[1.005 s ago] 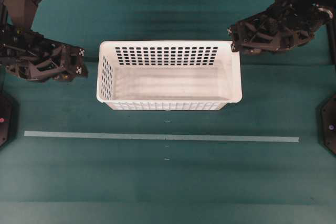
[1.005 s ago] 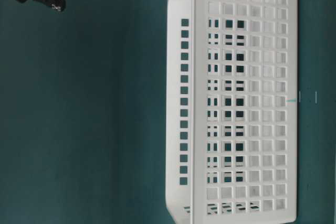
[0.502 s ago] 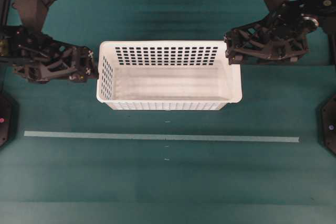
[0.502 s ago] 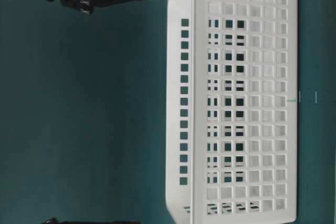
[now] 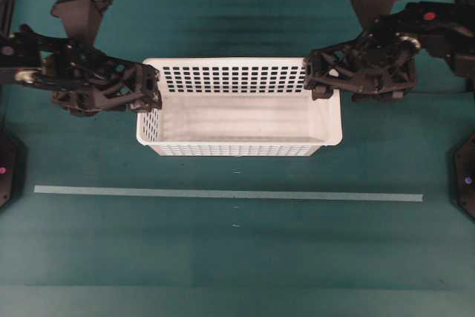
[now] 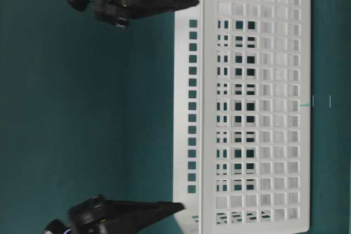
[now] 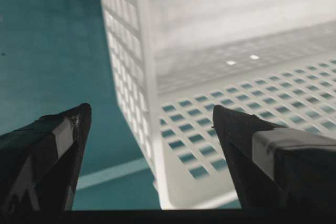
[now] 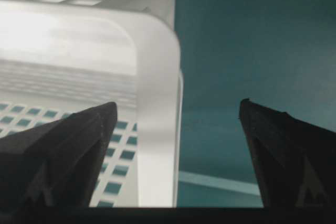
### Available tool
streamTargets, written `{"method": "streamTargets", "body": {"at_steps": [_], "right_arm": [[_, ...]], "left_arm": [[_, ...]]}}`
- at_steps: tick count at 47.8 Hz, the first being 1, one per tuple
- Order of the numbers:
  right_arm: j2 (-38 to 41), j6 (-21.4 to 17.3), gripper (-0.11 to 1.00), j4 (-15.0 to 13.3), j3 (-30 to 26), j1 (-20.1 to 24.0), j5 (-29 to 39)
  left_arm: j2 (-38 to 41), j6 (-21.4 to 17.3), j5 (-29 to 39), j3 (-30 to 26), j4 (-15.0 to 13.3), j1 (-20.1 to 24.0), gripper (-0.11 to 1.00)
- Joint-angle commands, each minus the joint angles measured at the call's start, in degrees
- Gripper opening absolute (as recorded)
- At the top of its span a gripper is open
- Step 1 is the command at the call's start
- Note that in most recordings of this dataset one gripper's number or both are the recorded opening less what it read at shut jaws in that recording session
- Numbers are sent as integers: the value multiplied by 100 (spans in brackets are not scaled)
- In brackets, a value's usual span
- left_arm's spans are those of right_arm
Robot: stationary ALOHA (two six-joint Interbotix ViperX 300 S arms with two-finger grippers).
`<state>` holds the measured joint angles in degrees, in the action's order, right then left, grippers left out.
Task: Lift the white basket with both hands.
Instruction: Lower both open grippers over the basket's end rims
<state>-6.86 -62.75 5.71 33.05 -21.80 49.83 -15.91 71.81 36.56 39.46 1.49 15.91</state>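
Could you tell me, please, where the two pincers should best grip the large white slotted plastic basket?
Grip the white slotted plastic basket by the rolled rim of its two short end walls, from outside each end. The open left pincer and right pincer already straddle those rims.

A teal table surface [image 5: 237, 257] fills the background, crossed by a pale tape line [image 5: 223, 194].

White basket [image 5: 239, 120] with rows of little slots in its walls, on a teal bench [image 5: 237, 257] with a pale stripe [image 5: 223, 194]; both pincers are black.
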Motion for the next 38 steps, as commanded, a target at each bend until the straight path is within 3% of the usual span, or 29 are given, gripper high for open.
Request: {"method": "streamTargets", "body": {"at_steps": [1,16,38], "right_arm": [[141,-18,96,18,-9,53,-123],[545,-167,96,18,149,193,-615],[642,-220,95,18,220,211,-940]], "left_arm": [[185,9,-79,-79,18,18,93],[782,9,-624,-70,18,18,93],[932,0,-650,-44,9,18,93]]}}
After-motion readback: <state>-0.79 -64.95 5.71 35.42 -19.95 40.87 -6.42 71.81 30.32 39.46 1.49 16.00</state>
